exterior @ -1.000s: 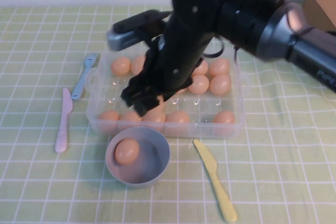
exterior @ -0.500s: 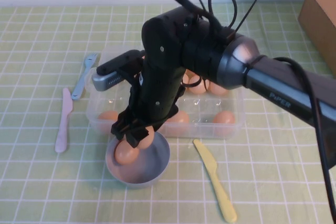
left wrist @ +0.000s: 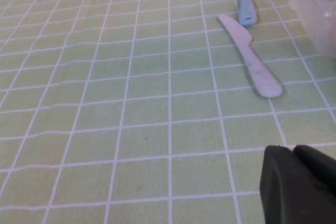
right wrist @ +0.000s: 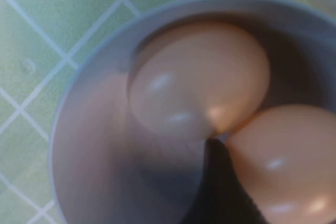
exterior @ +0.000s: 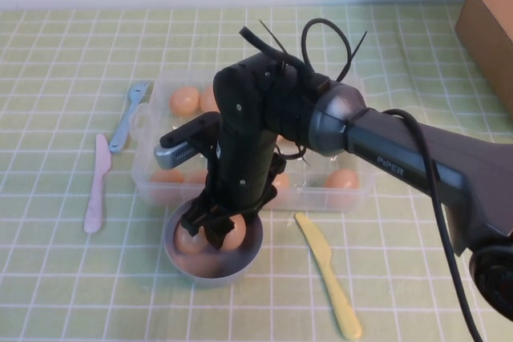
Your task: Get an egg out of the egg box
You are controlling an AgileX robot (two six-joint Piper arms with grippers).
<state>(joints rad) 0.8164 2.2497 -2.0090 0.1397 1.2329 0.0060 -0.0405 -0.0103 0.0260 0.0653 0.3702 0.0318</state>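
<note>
The right end effector [exterior: 215,230] is gripping an egg [exterior: 232,231] low inside the bowl [exterior: 250,250], touching another egg [exterior: 189,241]; releasing hard risks cracking both. The egg box [exterior: 353,190] sits just behind. The left end effector [left wrist: 299,182] is hovering over the table [left wrist: 131,103]; it is closed.

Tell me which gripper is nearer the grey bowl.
The right. The right gripper is down inside the bowl with two eggs. The left gripper is far off over bare tablecloth, beyond the pink knife.
</note>
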